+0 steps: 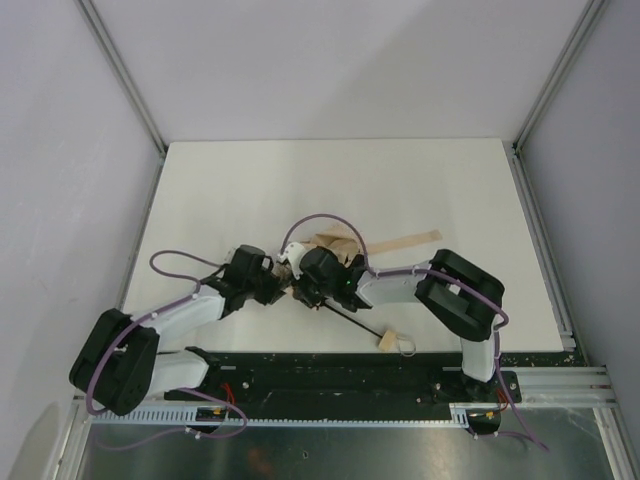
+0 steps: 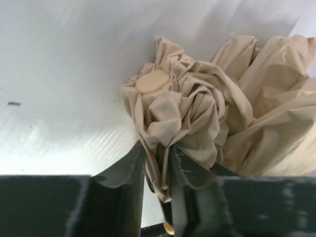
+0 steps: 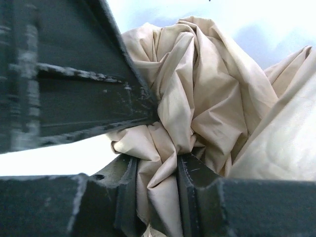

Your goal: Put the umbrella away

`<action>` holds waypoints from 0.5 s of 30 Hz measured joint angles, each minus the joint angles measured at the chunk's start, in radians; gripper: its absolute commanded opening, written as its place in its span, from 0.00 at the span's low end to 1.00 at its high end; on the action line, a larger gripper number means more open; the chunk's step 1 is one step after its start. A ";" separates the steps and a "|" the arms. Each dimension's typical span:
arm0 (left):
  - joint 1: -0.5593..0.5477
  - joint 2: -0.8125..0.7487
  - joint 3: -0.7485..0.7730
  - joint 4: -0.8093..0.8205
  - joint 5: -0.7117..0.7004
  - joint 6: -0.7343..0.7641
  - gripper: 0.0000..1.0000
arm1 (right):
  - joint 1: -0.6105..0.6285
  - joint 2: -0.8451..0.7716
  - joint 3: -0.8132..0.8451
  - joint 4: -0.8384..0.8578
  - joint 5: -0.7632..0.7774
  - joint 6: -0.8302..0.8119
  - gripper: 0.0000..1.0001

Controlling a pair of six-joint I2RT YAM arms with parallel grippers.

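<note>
The top camera looks down from above and behind the arms [image 1: 190, 312], taking in the whole table [image 1: 250, 190]. The left wrist camera peers close past the left gripper [image 2: 159, 153] at the umbrella [image 2: 197, 108]. The right wrist camera, looking past the right gripper [image 3: 157, 168], sits closer still. All three share the umbrella's bunched fabric mid-table.

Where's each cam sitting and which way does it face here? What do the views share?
Top external: above and behind the bases, facing down onto the table; left arm and right arm show, meeting over the umbrella.
Left wrist: on the left wrist, facing along the left claw, which pinches tan fabric below the round cap.
Right wrist: on the right wrist, facing along the right claw, shut on fabric too; a dark robot part crosses upper left.
Shared: both wrist views show the same bunched umbrella fabric close up.
</note>
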 measured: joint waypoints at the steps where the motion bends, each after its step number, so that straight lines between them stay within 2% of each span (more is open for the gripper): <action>1: 0.005 -0.010 0.001 -0.012 0.000 0.019 0.59 | -0.006 0.000 -0.009 0.016 -0.042 0.016 0.00; 5: 0.034 -0.099 0.002 -0.074 0.007 0.082 0.91 | -0.092 -0.002 -0.044 0.093 -0.241 0.092 0.00; 6: 0.047 -0.134 0.001 -0.082 0.008 0.096 0.95 | -0.109 -0.001 -0.050 0.108 -0.285 0.108 0.00; 11: 0.109 -0.294 -0.029 -0.084 0.026 0.127 0.99 | -0.178 0.005 -0.076 0.141 -0.489 0.168 0.00; 15: 0.121 -0.292 -0.061 -0.085 0.067 0.122 0.99 | -0.233 0.017 -0.096 0.161 -0.651 0.227 0.00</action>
